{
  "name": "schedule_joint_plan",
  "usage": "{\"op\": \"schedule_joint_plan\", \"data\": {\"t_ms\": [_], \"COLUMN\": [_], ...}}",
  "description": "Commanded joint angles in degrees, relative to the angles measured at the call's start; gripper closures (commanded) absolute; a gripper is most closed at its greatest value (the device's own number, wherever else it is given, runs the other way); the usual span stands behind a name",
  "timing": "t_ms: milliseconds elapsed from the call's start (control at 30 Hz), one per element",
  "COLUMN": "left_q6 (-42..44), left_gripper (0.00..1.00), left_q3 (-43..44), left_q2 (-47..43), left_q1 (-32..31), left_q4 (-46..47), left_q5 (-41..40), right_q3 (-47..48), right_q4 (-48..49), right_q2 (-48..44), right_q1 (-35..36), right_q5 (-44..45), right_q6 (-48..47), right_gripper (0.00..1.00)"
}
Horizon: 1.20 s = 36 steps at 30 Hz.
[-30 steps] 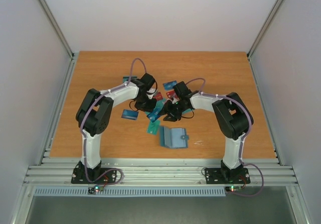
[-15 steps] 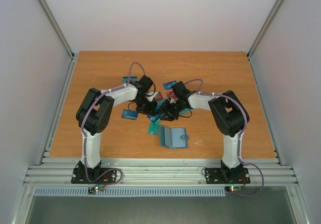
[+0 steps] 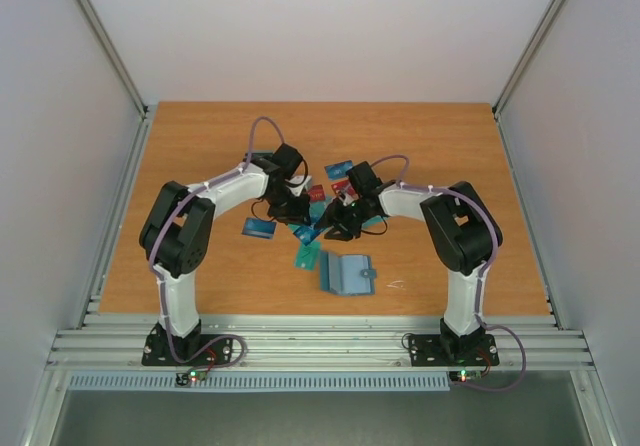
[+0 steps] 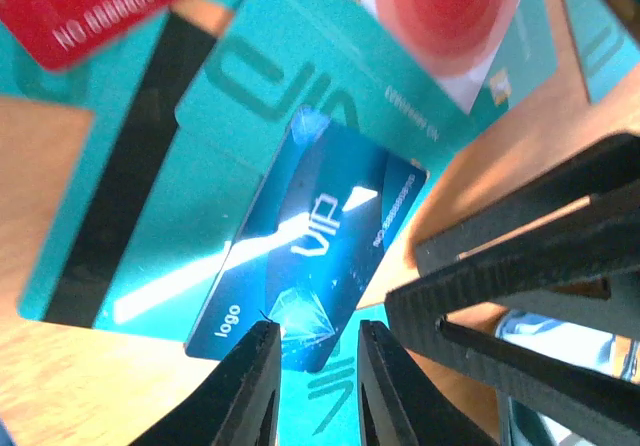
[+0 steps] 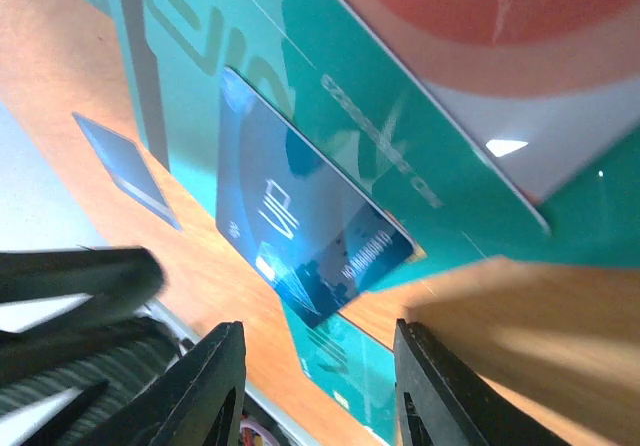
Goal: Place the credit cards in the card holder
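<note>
The left arm (image 3: 180,231) is now sitting with its elbow nearer the tabletop's (image 3: 200,156) left edge than a second ago. The left claw (image 4: 315,328), pinched shut then, is now standing slightly apart with nothing between its black fingers. Just past its tips a glossy blue VIP card (image 4: 310,256) is lying flat on the heap of credit cards (image 3: 322,209) at the middle of the wood-grain tabletop. The cards are thin, smooth rectangles, mostly teal. Among them are lying a striped teal card (image 4: 130,196), a red card (image 4: 90,6) with pale numbers and a white card (image 4: 450,16) bearing a red disc. The right claw (image 5: 320,328) is crowding in from the right, about half open and gripping nothing; whether it is touching the blue card I cannot tell. The card holder (image 3: 347,274), matte grey-blue, is lying unfolded toward the tabletop's near edge, apart from the heap, with a lone teal card (image 3: 306,256) just beside its left corner.
</note>
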Motion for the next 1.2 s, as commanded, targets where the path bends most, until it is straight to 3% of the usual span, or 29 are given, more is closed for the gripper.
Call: {"op": "schedule_joint_plan", "data": {"t_ms": [0,300,467,700,1167], "left_q6": [2.16,2.23,-0.87,-7.85,-10.27], "left_gripper": [0.79,0.85,0.73,0.48,0.46], "left_q3": [3.74,1.27,5.41,8.09,13.56], "left_q2": [-0.10,0.23,-1.17,-0.22,9.30], "left_q1": [-0.30,-0.27,0.24,4.85,7.87], "left_q4": [-3.57,-2.19,-1.98,1.51,3.49], "left_q5": [-5.71,-10.24,-15.15,-10.57,-2.08], "right_q3": [-1.12,0.79,5.28,16.27,39.67], "right_q4": [-4.65,-10.97,-12.90,-14.36,-26.70], "right_q2": [-3.59,-6.97,-5.63,2.00,18.19], "right_q1": [-0.47,-3.33,-4.04,-5.93,-6.93], "right_q5": [3.31,6.79,6.64,4.03,5.51], "right_q6": [-4.20,-8.70,-11.34,-14.07,-23.25], "right_gripper": [0.57,0.57,0.57,0.57,0.64]}}
